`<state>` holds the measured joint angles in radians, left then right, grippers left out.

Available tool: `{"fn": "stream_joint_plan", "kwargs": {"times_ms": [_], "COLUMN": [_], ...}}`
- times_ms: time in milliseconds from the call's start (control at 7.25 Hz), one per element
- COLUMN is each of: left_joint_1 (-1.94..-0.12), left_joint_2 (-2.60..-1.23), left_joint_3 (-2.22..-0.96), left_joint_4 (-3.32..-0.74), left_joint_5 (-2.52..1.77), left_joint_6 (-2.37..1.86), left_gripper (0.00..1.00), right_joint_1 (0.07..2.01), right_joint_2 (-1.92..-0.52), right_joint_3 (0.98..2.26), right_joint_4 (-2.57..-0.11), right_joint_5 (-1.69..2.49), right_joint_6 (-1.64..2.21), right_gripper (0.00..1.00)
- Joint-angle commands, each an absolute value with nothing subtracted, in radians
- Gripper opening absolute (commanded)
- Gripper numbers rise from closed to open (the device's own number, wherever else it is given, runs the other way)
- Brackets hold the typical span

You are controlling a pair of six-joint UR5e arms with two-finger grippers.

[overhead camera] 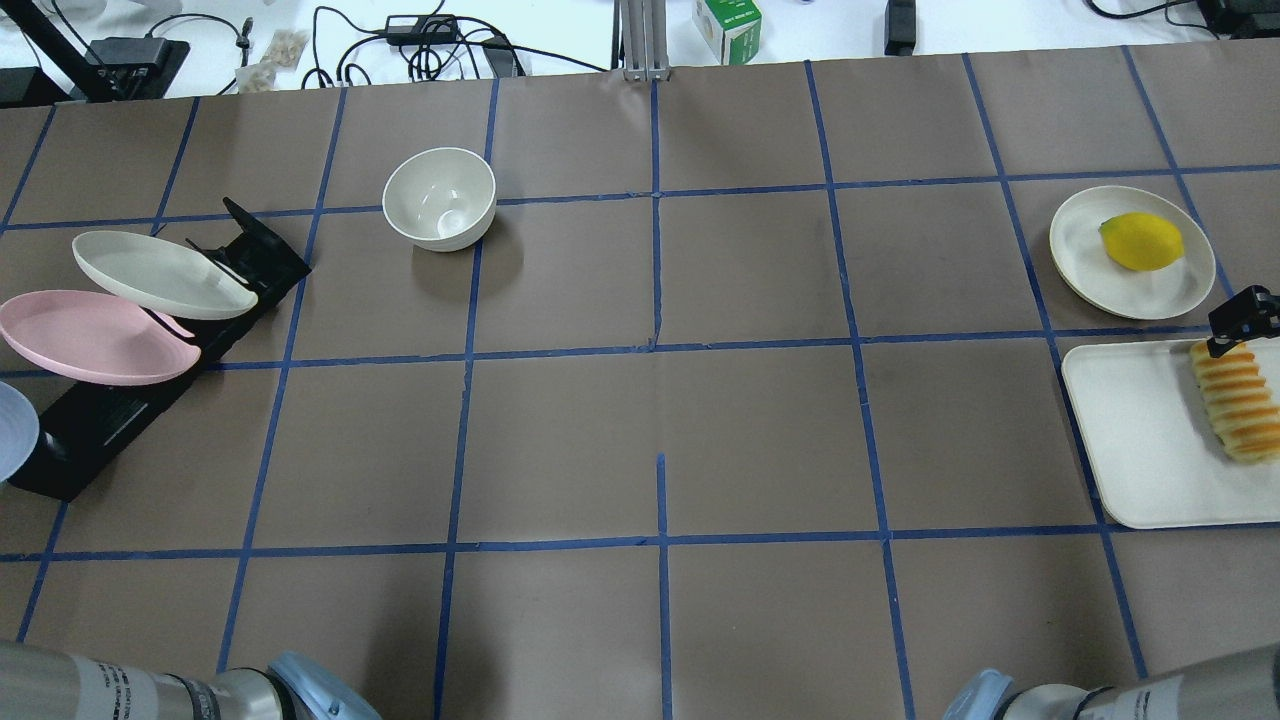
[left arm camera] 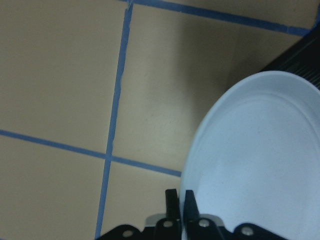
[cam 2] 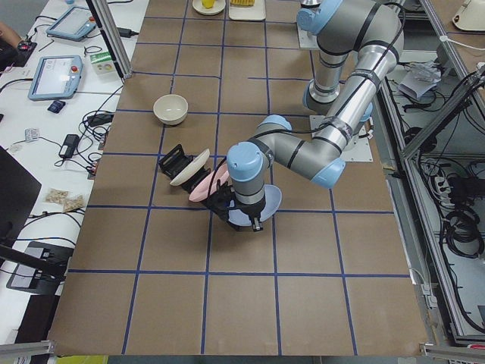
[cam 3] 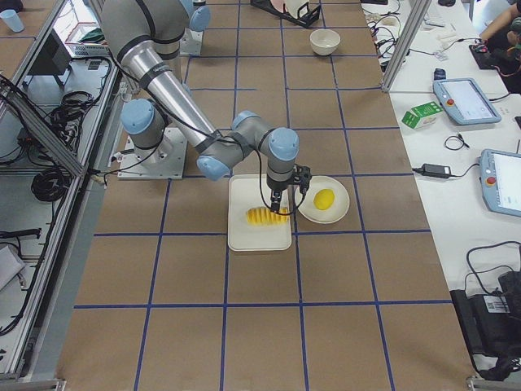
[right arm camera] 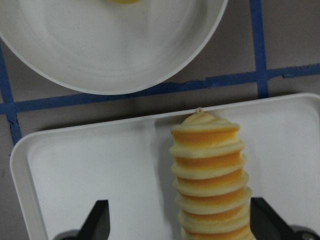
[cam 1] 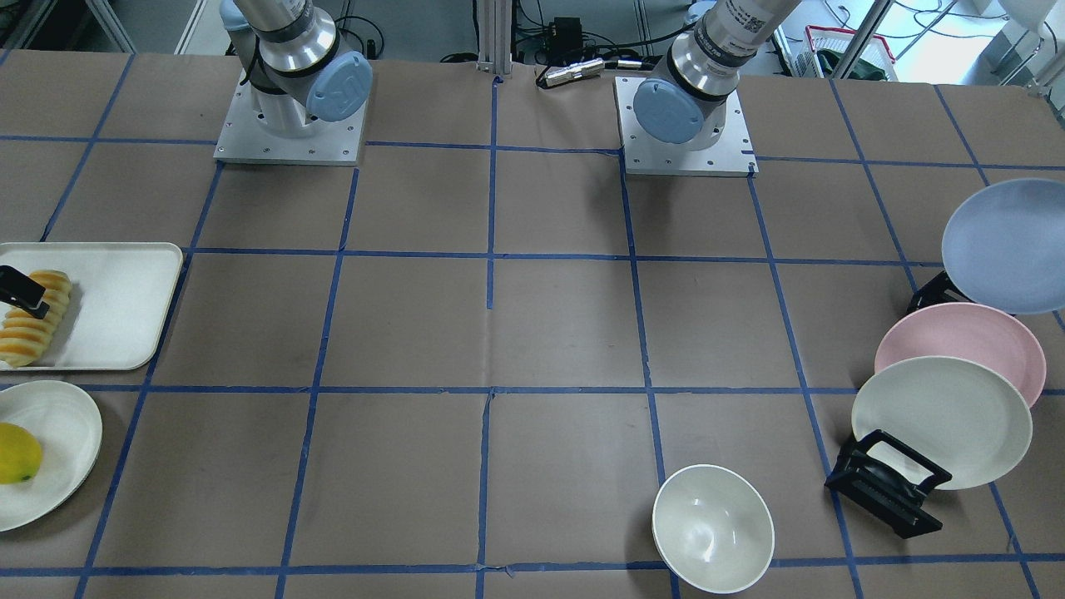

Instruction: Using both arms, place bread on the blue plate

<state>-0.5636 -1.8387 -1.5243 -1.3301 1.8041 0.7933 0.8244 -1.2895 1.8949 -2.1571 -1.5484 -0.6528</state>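
Observation:
The bread point(right arm camera: 210, 175) lies on a white tray point(right arm camera: 90, 170) at the robot's right end of the table; it also shows in the overhead view point(overhead camera: 1240, 395) and the front view point(cam 1: 33, 320). My right gripper point(right arm camera: 181, 222) is open, low over the bread, with one finger on each side of the loaf. A black finger point(overhead camera: 1240, 320) shows at the loaf's far end. The blue plate point(left arm camera: 260, 160) stands tilted at the rack's end point(cam 1: 1011, 245). My left gripper point(left arm camera: 180, 195) is shut on its rim.
A pink plate point(cam 1: 957, 337) and a cream plate point(cam 1: 940, 420) lean in a black rack point(cam 1: 886, 487). A white bowl point(cam 1: 713, 528) stands near the operators' edge. A lemon point(overhead camera: 1140, 242) lies on a cream plate point(overhead camera: 1080, 250) beside the tray.

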Motion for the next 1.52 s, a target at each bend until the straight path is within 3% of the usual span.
{"fn": "stream_joint_plan", "kwargs": {"times_ms": [0, 138, 414, 828, 966, 1103, 1379], "left_joint_1": [-0.564, -0.581, -0.793, -1.145, -1.246, -1.328, -1.473], "left_joint_2": [-1.729, -1.697, -1.629, -1.68, -1.701, -1.721, -1.753], "left_joint_3": [-1.482, -1.436, -1.402, -1.446, -1.489, -1.562, -1.724], "left_joint_4": [-1.517, -1.614, -1.669, -1.646, -1.573, -1.445, -1.179], "left_joint_5": [1.861, 1.839, 1.815, 1.59, 1.518, 1.456, 1.312], "left_joint_6": [0.793, 0.781, 0.647, 0.145, -0.003, -0.109, -0.309], "left_gripper": [0.0, 0.0, 0.0, 0.0, 0.0, 0.0, 0.0], "right_joint_1": [0.816, 0.81, 0.761, 0.761, 0.761, 0.761, 0.761], "right_joint_2": [-1.238, -1.215, -1.188, -1.129, -1.129, -1.129, -1.134], "right_joint_3": [1.893, 1.872, 1.87, 1.862, 1.862, 1.862, 1.858], "right_joint_4": [-2.178, -2.183, -2.181, -2.214, -2.21, -2.209, -2.207], "right_joint_5": [-1.558, -1.615, -1.606, -1.609, -1.615, -1.618, -1.638], "right_joint_6": [-0.698, -0.696, -0.696, -0.695, -0.698, -0.698, -0.693], "right_gripper": [1.0, 1.0, 1.0, 0.82, 0.61, 0.32, 0.15]}}
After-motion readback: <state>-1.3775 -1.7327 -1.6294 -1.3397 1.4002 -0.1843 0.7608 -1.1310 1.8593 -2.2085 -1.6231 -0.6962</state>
